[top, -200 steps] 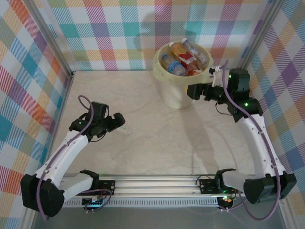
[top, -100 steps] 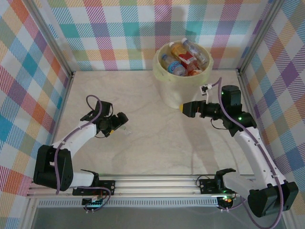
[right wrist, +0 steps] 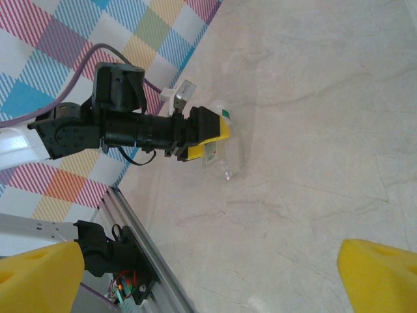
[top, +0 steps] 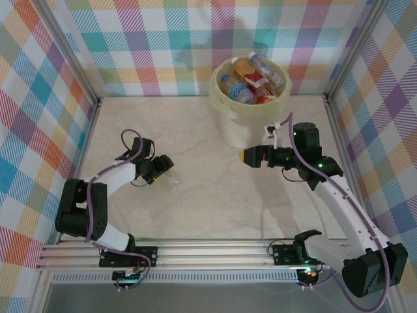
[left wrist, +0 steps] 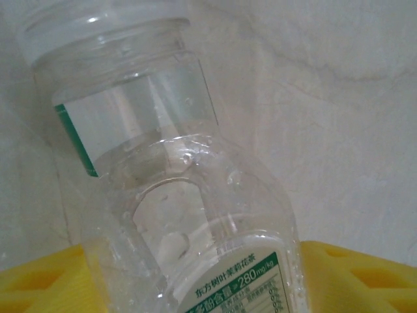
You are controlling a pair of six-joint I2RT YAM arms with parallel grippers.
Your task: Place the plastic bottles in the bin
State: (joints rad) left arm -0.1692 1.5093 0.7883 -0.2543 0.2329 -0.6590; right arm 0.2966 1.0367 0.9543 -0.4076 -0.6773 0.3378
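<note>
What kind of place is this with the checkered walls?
Probably a robot test booth, not a home. Two robot arms are bolted to a metal rail, checkered walls close in a table, and a bin holds bottles.

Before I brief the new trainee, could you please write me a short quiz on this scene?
1. Fill in: the bin holds several ____.
2. True or false: the right jaws hold a bottle.
3. Multiple choice: the clear bottle between the left jaws lies A) in the bin, B) on the table, C) on the bin's rim.
Key: 1 bottles; 2 false, they stand open and empty; 3 B.
</note>
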